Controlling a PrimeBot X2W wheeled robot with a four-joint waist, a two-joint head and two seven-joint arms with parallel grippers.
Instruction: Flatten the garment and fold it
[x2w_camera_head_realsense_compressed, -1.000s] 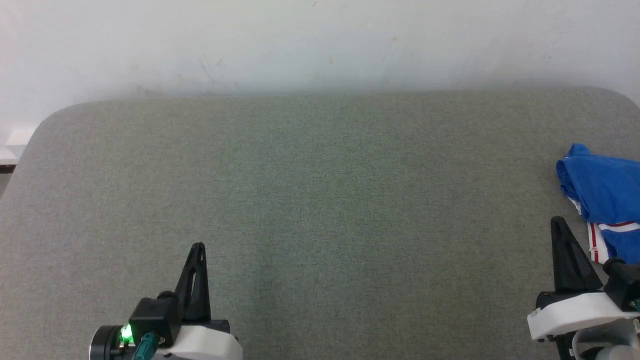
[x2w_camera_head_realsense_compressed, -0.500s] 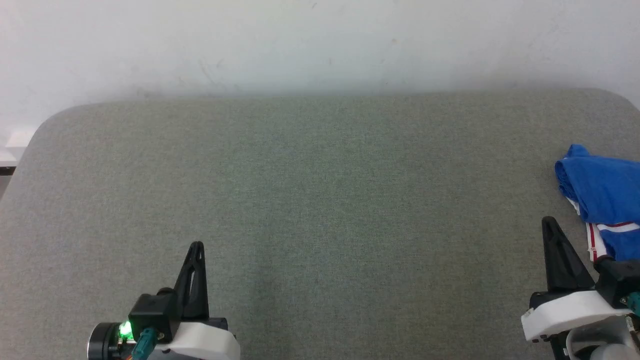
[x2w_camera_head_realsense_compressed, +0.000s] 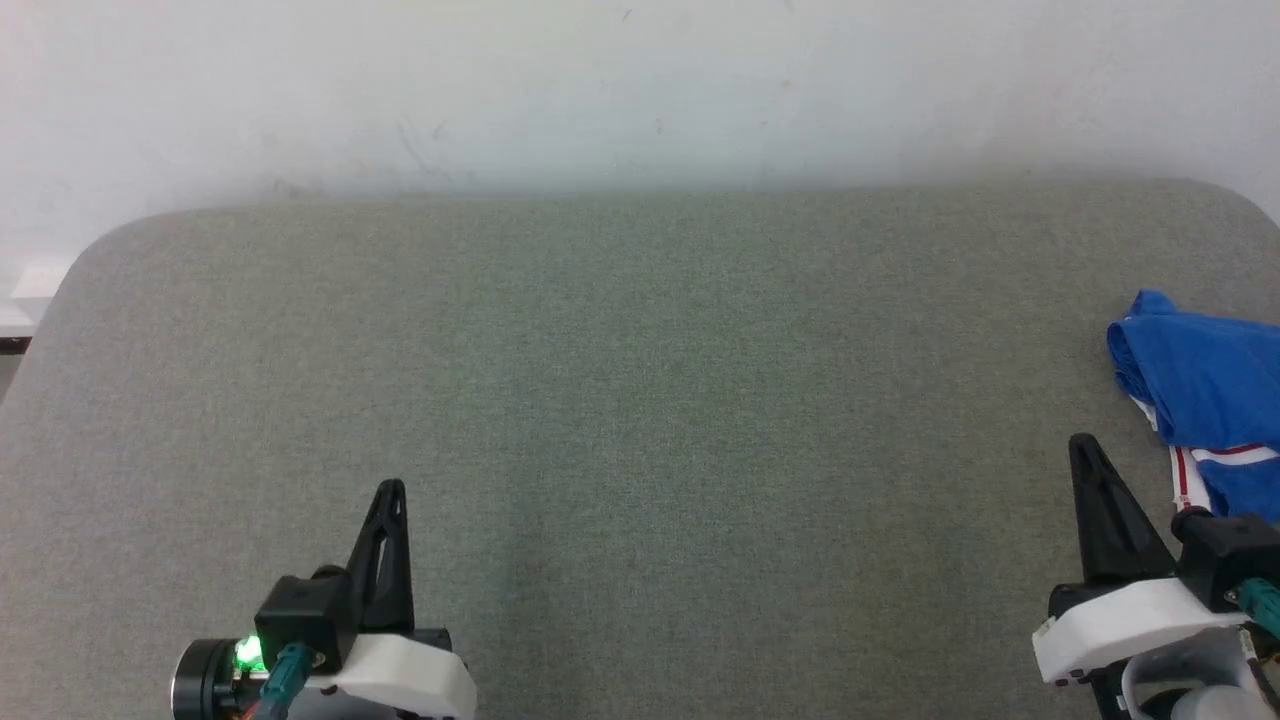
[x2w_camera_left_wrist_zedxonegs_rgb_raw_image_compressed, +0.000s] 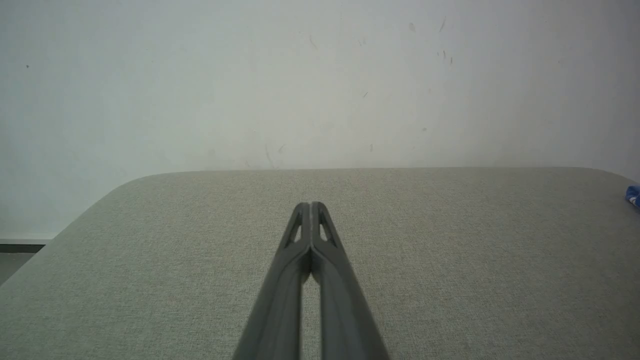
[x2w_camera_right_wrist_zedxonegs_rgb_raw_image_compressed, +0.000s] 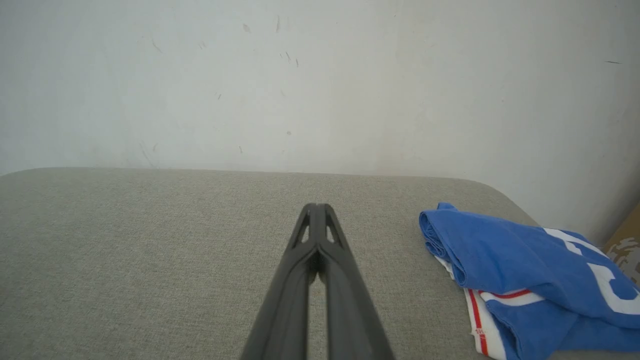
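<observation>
The garment (x2w_camera_head_realsense_compressed: 1210, 385), a royal-blue shirt with red-and-white striped trim, lies bunched at the table's right edge, partly cut off by the head view. In the right wrist view the garment (x2w_camera_right_wrist_zedxonegs_rgb_raw_image_compressed: 520, 270) sits right of the fingers, with white print showing on its far side. My right gripper (x2w_camera_head_realsense_compressed: 1082, 447) is shut and empty, just left of the garment and apart from it; its fingertips (x2w_camera_right_wrist_zedxonegs_rgb_raw_image_compressed: 316, 206) meet. My left gripper (x2w_camera_head_realsense_compressed: 392, 489) is shut and empty over bare table at the lower left, fingertips (x2w_camera_left_wrist_zedxonegs_rgb_raw_image_compressed: 310, 205) pressed together. A blue sliver of the garment (x2w_camera_left_wrist_zedxonegs_rgb_raw_image_compressed: 634, 194) shows at the far right.
The grey-green fabric-covered table (x2w_camera_head_realsense_compressed: 640, 400) has rounded far corners and stands against a white wall (x2w_camera_head_realsense_compressed: 640, 90). A brown patterned thing (x2w_camera_right_wrist_zedxonegs_rgb_raw_image_compressed: 625, 245) sits beyond the table's right edge.
The right gripper has shifted slightly left and up in the head view. The left gripper has barely moved. The garment lies as before.
</observation>
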